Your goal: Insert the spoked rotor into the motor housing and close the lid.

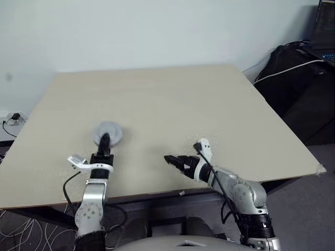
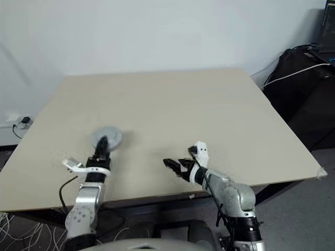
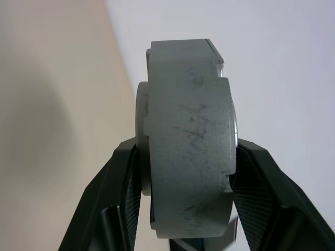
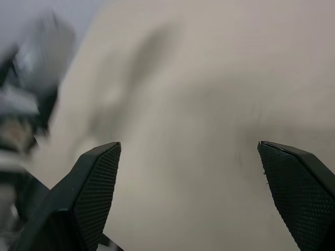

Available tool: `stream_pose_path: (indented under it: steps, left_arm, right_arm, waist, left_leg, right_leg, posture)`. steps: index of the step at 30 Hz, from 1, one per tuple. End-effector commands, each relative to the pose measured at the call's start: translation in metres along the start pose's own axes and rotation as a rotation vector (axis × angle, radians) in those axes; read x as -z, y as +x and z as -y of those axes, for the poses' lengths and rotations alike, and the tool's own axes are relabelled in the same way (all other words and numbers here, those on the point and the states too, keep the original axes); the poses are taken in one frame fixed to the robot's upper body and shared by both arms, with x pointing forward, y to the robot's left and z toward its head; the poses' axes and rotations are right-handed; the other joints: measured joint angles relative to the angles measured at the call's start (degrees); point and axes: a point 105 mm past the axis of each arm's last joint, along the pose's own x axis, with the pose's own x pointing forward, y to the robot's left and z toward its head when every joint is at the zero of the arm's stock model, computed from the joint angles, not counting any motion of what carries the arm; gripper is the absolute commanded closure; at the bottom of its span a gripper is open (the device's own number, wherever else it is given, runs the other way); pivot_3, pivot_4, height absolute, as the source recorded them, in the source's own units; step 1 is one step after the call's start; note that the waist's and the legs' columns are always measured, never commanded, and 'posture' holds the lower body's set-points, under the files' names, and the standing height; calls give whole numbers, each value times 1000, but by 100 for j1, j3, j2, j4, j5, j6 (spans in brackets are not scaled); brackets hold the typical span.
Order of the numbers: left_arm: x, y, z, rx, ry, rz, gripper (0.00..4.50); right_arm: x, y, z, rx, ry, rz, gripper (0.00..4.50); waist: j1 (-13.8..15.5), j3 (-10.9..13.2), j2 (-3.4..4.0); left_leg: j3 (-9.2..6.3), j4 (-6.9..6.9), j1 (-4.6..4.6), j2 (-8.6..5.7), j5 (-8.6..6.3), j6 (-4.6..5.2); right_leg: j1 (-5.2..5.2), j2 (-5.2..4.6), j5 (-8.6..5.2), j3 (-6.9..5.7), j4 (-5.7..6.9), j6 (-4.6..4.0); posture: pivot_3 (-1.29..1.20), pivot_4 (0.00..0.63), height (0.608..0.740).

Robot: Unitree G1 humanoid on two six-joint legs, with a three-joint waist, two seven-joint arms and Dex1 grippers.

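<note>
Even, soft indoor light; faint shadows on the table (image 1: pixel 157 104); right wrist view motion-blurred.

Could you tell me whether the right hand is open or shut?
Open: the right hand shows its two black fingers spread wide apart, only bare table between them.

Surface: we see a pale beige, square wooden table (image 1: pixel 172 104) with a smooth matte top.
Near edge: at 6 o'clock, we see it chipped at the right corner.
Resting on it: nothing.
</note>
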Motion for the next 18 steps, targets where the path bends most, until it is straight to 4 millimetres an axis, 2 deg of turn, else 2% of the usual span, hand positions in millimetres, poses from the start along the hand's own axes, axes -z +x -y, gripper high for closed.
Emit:
stream_pose_path:
  steps: [1,9,18]
  left_arm:
    - [1,14,-3,-36,-95,103,2411]
    - [-19,34,-28,-155,-77,177,2411]
    - [-29,44,-44,-242,-43,199,2411]
  right_arm:
    - [-8,1,-13,-45,-96,59,0]
    - [-6,1,-12,-36,-105,76,0]
    - [-5,1,-11,-32,-108,72,0]
  waist:
    - [11,-1,-13]
    - [71,3,-82]
    - [110,-7,-100]
  left_leg:
    - [0,0,1,-2,0,1]
    - [-5,7,2,0,2,1]
    - [-5,10,3,-3,2,1]
  right_leg:
    - [1,0,5,3,0,-4]
    - [5,8,9,3,1,-1]
    - [6,9,15,5,2,0]
  posture:
    - [0,0,740]
    - [0,0,740]
    - [0,0,740]
